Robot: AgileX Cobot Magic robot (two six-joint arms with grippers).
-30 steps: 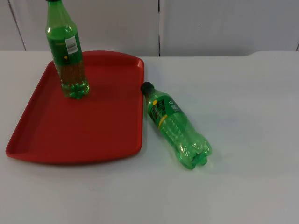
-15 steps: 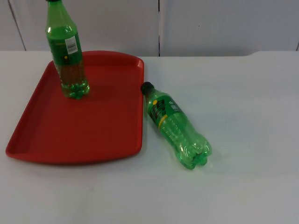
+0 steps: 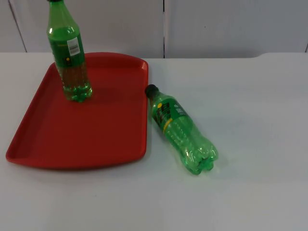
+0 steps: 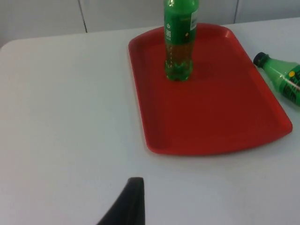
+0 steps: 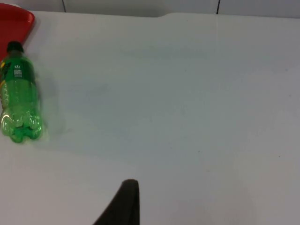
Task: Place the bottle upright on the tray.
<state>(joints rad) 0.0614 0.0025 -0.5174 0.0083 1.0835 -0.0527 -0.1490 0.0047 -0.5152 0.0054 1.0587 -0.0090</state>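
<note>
While one green bottle (image 3: 70, 57) stands upright near the far left corner of the red tray (image 3: 110, 139), a second green bottle (image 3: 181, 130) lies on its side on the white table (image 3: 250, 120), just off the tray's right edge. Its black cap (image 3: 151, 89) points toward the tray and sits right beside the rim, though whether it touches is hard to say; the ribbed base points away, toward the near right. From the left wrist camera the tray (image 4: 211, 131) lies ahead with the standing bottle (image 4: 179, 42) on it, and the capped neck of the lying bottle (image 4: 281, 79) pokes in beside the tray's rim. One black fingertip of the left gripper (image 4: 129, 204) hangs over bare table, well short of the tray; how far it is open I cannot tell, and nothing is seen in its grasp. From the right wrist camera the lying bottle (image 5: 18, 101) rests well away from the right gripper (image 5: 124, 201), which also hovers over bare table with one fingertip in sight, its opening likewise impossible to judge. Behind the table runs the grey partition wall (image 3: 216, 24).
</note>
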